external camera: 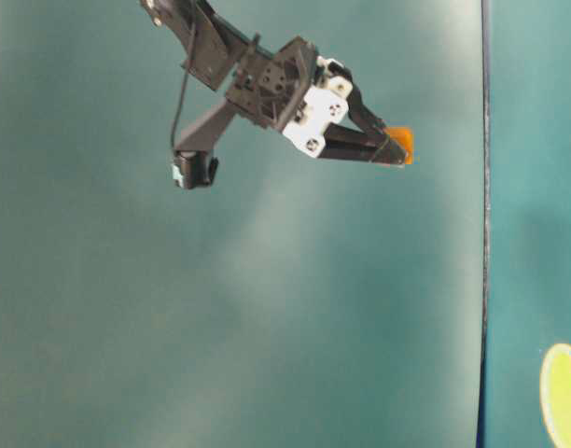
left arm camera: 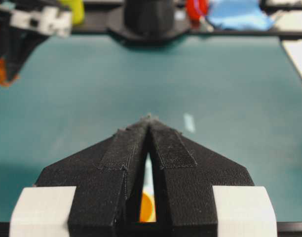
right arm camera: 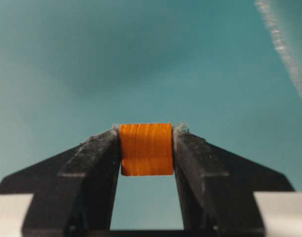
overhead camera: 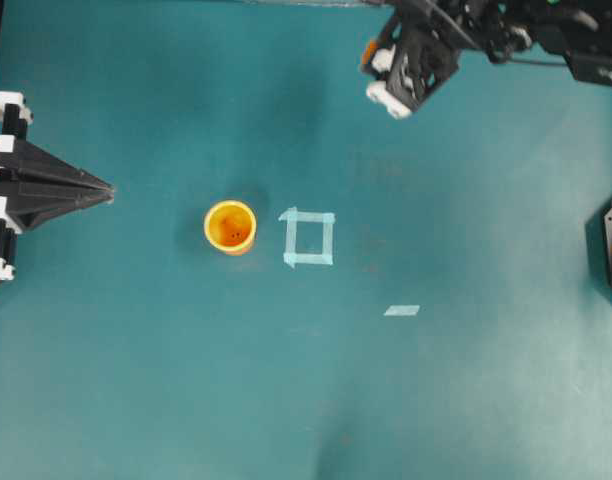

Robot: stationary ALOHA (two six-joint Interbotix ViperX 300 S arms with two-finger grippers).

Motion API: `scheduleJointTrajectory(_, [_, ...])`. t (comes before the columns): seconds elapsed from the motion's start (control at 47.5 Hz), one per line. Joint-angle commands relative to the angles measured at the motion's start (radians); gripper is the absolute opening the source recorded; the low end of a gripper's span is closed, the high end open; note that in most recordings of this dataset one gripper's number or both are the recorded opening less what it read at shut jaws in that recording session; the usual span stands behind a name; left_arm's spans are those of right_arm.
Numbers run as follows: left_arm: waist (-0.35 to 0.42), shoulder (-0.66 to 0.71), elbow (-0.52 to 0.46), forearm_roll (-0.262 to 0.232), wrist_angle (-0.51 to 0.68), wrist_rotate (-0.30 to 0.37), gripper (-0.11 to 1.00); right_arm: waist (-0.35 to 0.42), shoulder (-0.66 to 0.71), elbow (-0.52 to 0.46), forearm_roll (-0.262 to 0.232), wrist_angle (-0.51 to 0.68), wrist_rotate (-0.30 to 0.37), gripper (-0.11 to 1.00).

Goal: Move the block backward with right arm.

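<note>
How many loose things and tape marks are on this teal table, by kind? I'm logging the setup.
Small solid orange cube, held in the right hand: 1
Round yellow-orange cup: 1
Pale tape square outline: 1
Short pale tape strip: 1
Total: 4

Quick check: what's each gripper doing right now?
Left gripper: shut, holding nothing.
Right gripper: shut on the block, held above the table.
</note>
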Motion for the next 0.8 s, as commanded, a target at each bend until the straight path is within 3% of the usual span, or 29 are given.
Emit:
scheduleJointTrajectory(0.0, [-0.002,0.003,-0.032,0.002,-0.003,-0.002,0.00,-0.025,0.002,-0.046,-0.006,-0.015,0.002,0.40])
scheduleJointTrajectory(0.295, [-0.002,0.003,-0.034,0.002,-0.003,-0.002,0.00,-0.095,0.037,-0.106,-0.008,-0.029,0.002,0.40])
scheduleJointTrajectory(0.779, [-0.002,0.003,-0.035,0.002,0.005,-0.002,0.00,-0.100,0.038,-0.106,-0.008,-0.029,0.002,0.40])
